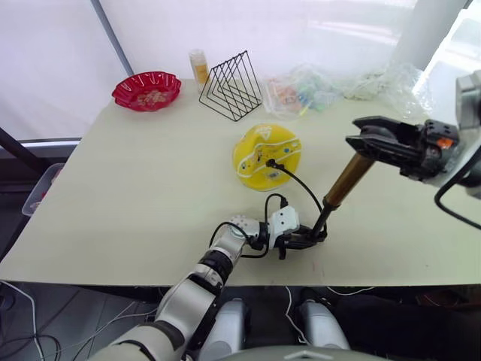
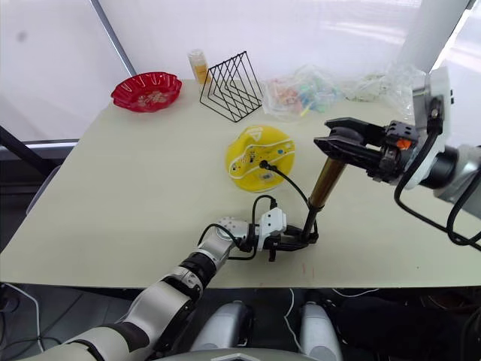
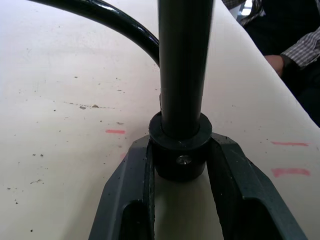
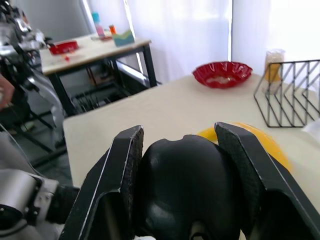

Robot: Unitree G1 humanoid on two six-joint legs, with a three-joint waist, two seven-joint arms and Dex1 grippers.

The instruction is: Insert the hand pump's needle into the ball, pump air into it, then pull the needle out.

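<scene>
Hand pump (image 1: 347,181) stands tilted just beside the ball (image 1: 265,156). Left tool (image 1: 301,241) pinches its base cap on the tabletop (image 1: 135,195); right tool (image 1: 370,140) pinches the knob. Rigid metal, likely light. Soft ball may dent; hose (image 1: 297,180) already at valve.

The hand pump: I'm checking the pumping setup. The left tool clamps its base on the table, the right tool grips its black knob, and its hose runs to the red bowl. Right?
Not quite. The hand pump's hose runs to the yellow ball, not the red bowl, as the left eye view shows. The left tool does clamp its base; the right tool grips its knob.
</scene>
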